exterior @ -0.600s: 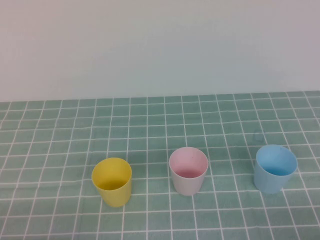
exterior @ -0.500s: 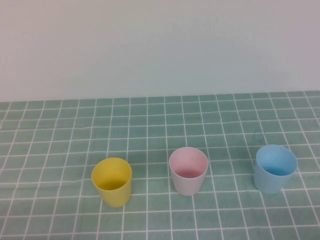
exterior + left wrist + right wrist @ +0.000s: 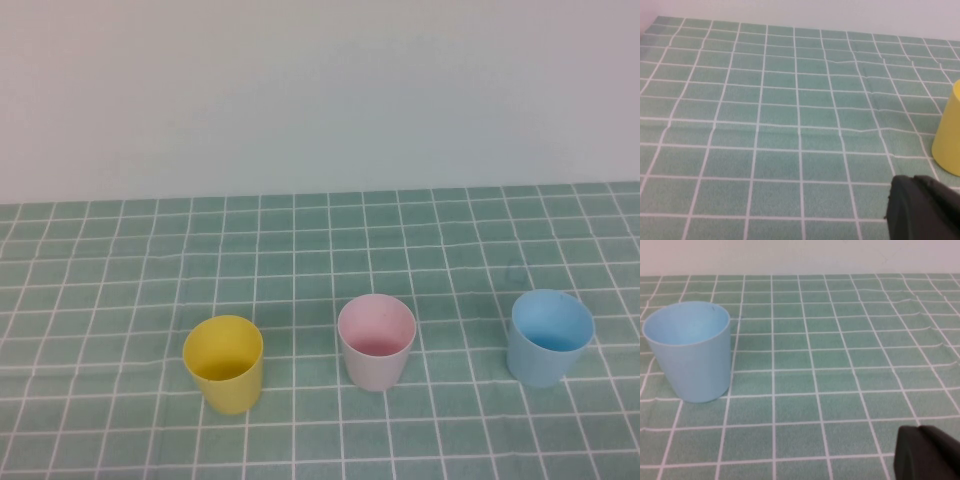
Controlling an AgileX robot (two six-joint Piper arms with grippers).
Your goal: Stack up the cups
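Cups: I count three upright, apart — yellow cup [image 3: 223, 363], pink-lined cup [image 3: 376, 342], blue cup [image 3: 549, 337]. Left gripper [image 3: 922, 210] low beside yellow, right gripper [image 3: 927, 454] low near blue; both pincers are shut.

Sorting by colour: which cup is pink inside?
The middle cup, pale pink outside, between the yellow cup and blue cup. Neither hand shows in the high view.

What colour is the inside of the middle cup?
Pink inside the middle cup, pale pink outside; clearest in the high view. Neither tool appears there.
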